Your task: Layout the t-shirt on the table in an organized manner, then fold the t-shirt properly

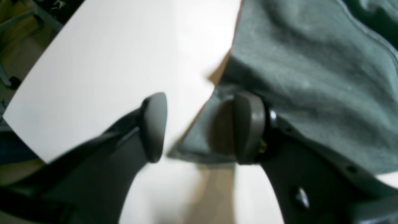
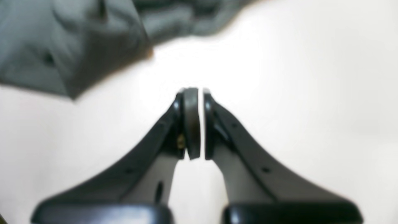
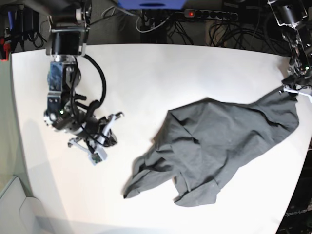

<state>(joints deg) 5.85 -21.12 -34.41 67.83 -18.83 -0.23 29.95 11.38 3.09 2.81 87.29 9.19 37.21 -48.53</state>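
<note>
1. While the left end effector (image 1: pixel 199 127) sits at the far edge of the worktop (image 3: pixel 146 73), its jaws stand partly apart with the t-shirt's (image 3: pixel 214 146) edge between them; one pad lies against the cloth and the other is clear of it, so I cannot tell if it truly grips.
2. Nearer the other side, the right end effector (image 2: pixel 199 124) is closed to a sliver, holding nothing, over bare worktop, with the shirt well apart from it toward the left arm.
3. Crumpled, the t-shirt runs lengthwise across the worktop, from a bunched end near the middle to the corner under the left end effector.
4. My judgement: the right arm must reach across to the bunched end for spreading.
5. No brand or writing reads on the shirt; faint lettering at the base view's lower corner is too small to read.
</note>
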